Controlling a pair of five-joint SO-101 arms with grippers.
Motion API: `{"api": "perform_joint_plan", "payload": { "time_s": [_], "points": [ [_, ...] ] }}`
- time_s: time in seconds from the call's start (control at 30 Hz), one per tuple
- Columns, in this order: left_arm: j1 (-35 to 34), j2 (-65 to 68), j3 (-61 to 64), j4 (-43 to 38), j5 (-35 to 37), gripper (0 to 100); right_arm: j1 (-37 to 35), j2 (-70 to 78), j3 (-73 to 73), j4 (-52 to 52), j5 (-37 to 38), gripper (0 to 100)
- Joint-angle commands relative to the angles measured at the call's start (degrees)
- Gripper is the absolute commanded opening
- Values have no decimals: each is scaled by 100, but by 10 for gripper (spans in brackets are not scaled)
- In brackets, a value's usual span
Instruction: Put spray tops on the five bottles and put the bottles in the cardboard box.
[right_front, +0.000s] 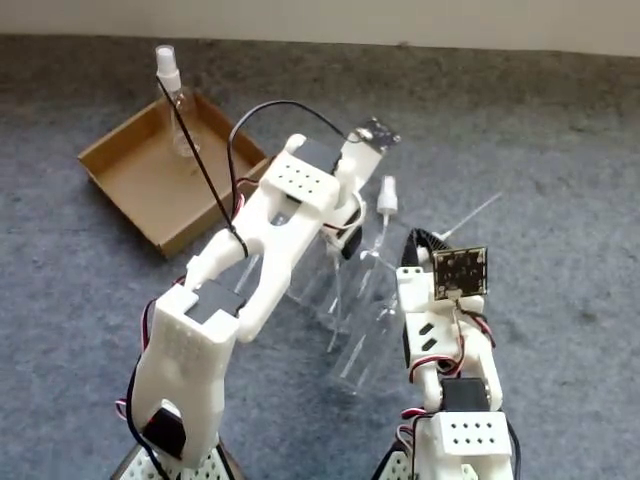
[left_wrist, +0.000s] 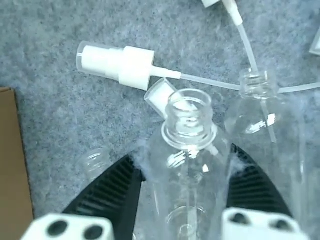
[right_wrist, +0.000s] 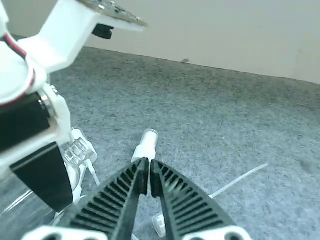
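Left wrist view tells most of it: the left gripper (left_wrist: 186, 165) has its black ribbed fingers clamped on the shoulders of a clear plastic bottle with an open threaded neck (left_wrist: 189, 117). The mouth faces up at the camera and the bottle's long axis runs down between the fingers, so it looks roughly upright, maybe a bit tilted.

Over on the right wrist view, the right gripper (right_wrist: 149, 167) has its jaws together and is holding nothing, with a white plastic spray top (right_wrist: 146, 145) beyond its fingertips. That top points straight out along the line of the fingers, capped end farthest away. From the high view it sits (right_front: 387, 197) just beside the left arm's wrist, head toward the far side of the table and dip tube trailing back toward the clear bottles. It's resting on the grey carpet (right_front: 560, 130).

So it looks like bottle two of five: one capped bottle (right_front: 183, 120) already stands in the shallow brown cardboard box (right_front: 135, 175). The next move probably calls for lining the floppy tube up with that small mouth, feeding it down, then seating the collar. A spare spray top (left_wrist: 120, 62) lies near the held bottle.
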Motion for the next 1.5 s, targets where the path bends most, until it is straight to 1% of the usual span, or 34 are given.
{"api": "perform_joint_plan", "payload": {
  "time_s": [0.0,0.1,0.33,0.47,0.6,0.67,0.73,0.87,0.93,1.07,1.13,1.3,1.47],
  "points": [
    [-48,-664,-488,44,-53,88,31,-75,629,4,62,12],
    [-48,-1086,-470,132,-53,88,31,-75,629,4,53,12],
    [-75,-2088,-505,1108,-62,88,31,-75,629,4,53,12],
    [-382,-2633,-479,1538,-132,88,31,-75,629,4,53,12],
    [-936,-2985,-409,1785,-1152,88,-189,-75,629,4,70,12],
    [-1174,-3073,-75,1785,-1503,88,-233,-75,629,4,70,12],
    [-1288,-3081,374,1785,-1662,88,-233,-75,629,4,79,12],
    [-1349,-3073,1288,1776,-1679,88,-242,-75,629,4,79,12],
    [-1481,-3064,1569,1662,-1679,88,-242,-75,629,4,79,12],
    [-2000,-3064,2158,967,-1688,88,-242,-75,629,4,79,12],
    [-2123,-3064,2510,651,-1697,88,-242,-75,629,4,79,12],
    [-2053,-3055,3292,97,-2374,88,-242,-75,629,4,79,12],
    [-2062,-3055,3767,-396,-2453,88,-242,-75,629,4,79,12]
  ]
}}
